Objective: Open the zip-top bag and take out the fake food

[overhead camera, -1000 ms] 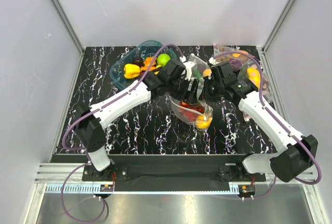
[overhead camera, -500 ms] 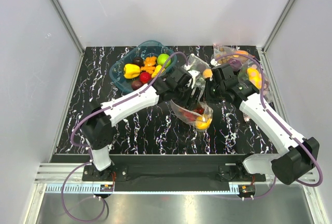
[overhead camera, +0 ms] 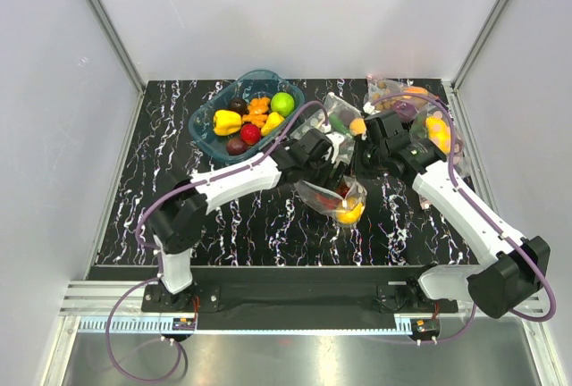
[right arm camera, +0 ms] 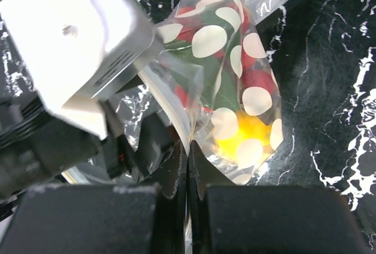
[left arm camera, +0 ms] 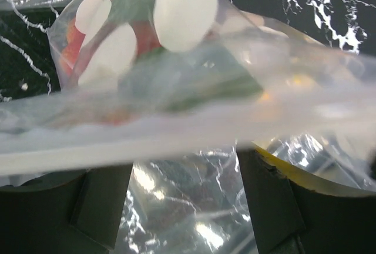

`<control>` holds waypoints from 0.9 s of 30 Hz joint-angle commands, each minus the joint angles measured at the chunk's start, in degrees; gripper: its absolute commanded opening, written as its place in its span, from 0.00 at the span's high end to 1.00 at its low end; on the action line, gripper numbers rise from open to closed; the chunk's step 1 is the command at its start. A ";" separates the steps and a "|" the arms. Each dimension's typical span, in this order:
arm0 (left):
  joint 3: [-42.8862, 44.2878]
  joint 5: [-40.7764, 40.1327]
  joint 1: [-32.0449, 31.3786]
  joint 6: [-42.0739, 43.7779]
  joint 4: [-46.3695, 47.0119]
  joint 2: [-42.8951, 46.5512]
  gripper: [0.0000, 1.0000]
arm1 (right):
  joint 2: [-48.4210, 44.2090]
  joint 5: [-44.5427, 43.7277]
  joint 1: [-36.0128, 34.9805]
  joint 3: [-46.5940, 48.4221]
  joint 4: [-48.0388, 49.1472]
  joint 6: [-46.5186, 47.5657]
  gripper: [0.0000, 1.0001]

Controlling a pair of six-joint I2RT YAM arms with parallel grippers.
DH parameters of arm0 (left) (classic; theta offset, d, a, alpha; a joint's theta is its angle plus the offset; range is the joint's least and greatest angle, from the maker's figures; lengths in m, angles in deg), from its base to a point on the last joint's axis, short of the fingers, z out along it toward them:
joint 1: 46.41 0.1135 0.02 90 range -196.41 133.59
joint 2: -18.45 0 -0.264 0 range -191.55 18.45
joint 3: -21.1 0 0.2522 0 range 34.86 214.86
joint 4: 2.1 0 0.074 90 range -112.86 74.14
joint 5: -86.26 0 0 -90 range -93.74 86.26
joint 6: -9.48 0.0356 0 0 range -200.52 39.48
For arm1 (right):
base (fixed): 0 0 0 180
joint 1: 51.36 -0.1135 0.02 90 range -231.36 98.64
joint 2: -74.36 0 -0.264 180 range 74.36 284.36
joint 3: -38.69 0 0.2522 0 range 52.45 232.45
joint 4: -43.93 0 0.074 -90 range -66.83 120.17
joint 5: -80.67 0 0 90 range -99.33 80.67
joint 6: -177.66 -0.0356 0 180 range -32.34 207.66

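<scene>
Item: the zip-top bag [overhead camera: 340, 200], clear with white dots, at the middle of the black marbled table [overhead camera: 223, 216]. It sits at about 5 o'clock from the left gripper [overhead camera: 332, 161] and 7 o'clock from the right gripper [overhead camera: 356, 164] as I see them from the top camera. Contents: fake food [overhead camera: 349, 213], with a yellow-orange fruit at the bag's near end and a red piece with green above it. Right gripper [right arm camera: 188, 154]: fingers pressed together on the thin edge of the bag [right arm camera: 235, 72], whose body runs off toward 1 o'clock from the fingertips, yellow fruit nearest them. Left gripper [left arm camera: 185, 183]: fingers [left arm camera: 267, 195] stand well apart; the bag's white zip strip [left arm camera: 117, 142] crosses just beyond them from 9 to 3 o'clock, the dotted bag body at 12. Also on the table: a teal tub [overhead camera: 204, 127] of plastic fruit at 10 o'clock from the bag, and other dotted bags [overhead camera: 420, 109] at 2 o'clock.
</scene>
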 commanded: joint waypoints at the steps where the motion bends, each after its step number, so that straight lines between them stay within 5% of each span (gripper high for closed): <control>1: -0.14 0.15 0.14 1.81 4.50 -2.67 0.25 | -0.61 -1.43 0.01 -0.95 0.82 -0.90 1.00; 15: 2.92 0.06 0.14 4.00 4.77 -9.44 0.26 | 1.94 -0.02 2.03 -2.45 1.61 -0.72 1.00; 19: 4.07 0.42 0.14 4.44 4.94 -10.59 0.40 | 2.03 0.33 2.74 -2.80 1.44 -0.81 1.00; 22: 3.72 2.17 0.14 5.23 6.52 -9.89 0.63 | 2.20 0.33 3.35 -2.98 1.09 -0.81 1.00; 27: 1.62 4.98 0.14 6.73 9.24 -7.52 0.83 | 1.24 -1.25 4.93 -2.81 0.47 -0.90 1.00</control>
